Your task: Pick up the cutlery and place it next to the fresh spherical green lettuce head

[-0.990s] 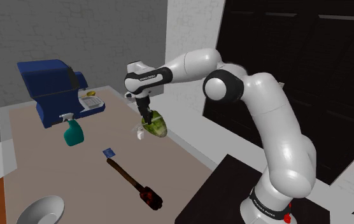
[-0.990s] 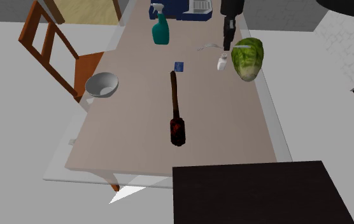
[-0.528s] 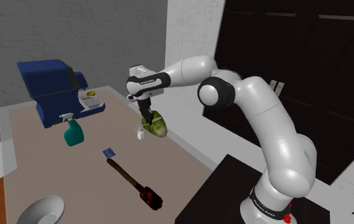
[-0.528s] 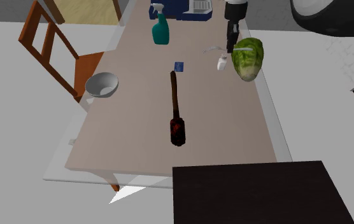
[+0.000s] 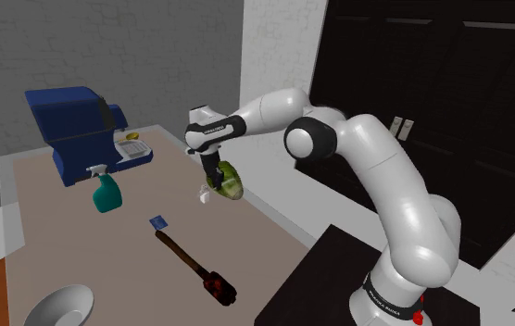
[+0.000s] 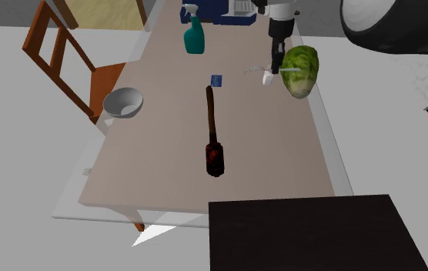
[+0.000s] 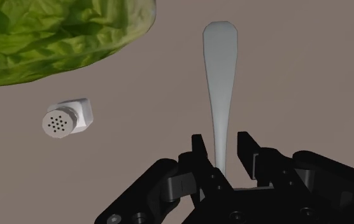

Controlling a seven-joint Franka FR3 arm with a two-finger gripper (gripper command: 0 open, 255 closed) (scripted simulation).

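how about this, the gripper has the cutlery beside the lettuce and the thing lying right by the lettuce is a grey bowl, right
One detail is wrong: the thing right by the lettuce is a small white shaker, not a grey bowl, as the wrist view shows. The grey bowl sits far off, near the chair. The rest stands: the gripper has the cutlery beside the lettuce.

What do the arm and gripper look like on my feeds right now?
Glossy white arm, rounded links, dark joints. Black bands with white lettering ring its wrist and base; a small red mark sits at the base. The gripper is all black and blocky, with two short fingers and round holes in its body.
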